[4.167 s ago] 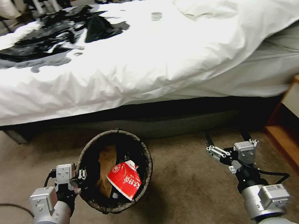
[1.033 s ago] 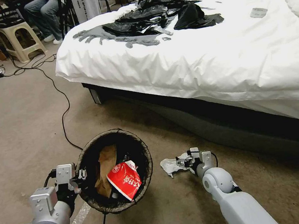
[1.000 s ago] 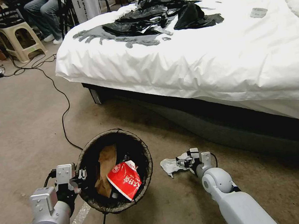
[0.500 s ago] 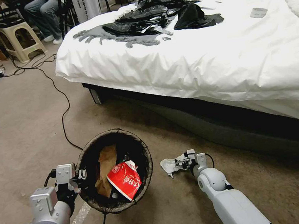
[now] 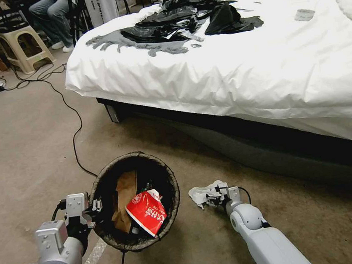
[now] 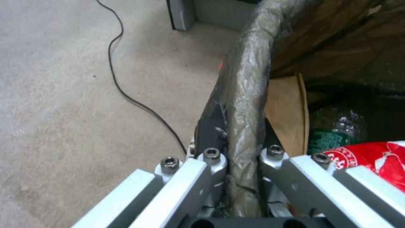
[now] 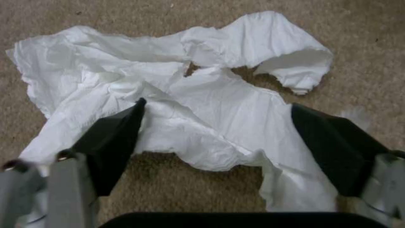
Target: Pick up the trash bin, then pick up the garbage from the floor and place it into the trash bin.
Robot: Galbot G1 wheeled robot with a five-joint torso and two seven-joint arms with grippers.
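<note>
While the left gripper (image 6: 242,158) pinches the trash bin (image 5: 135,201) by its bag-wrapped rim, the right gripper (image 7: 215,133) hangs low with jaws spread, straddling the crumpled tissue (image 7: 177,104) on the carpet (image 5: 28,140), just beside the bin.

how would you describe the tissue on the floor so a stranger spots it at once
Start at the big white-sheeted bed, then drop to the tan carpet in front. Right of the round bag-lined trash bin lies a crumpled white paper tissue, with the right pincer open over it. It is the one loose scrap outside the bin.
</note>
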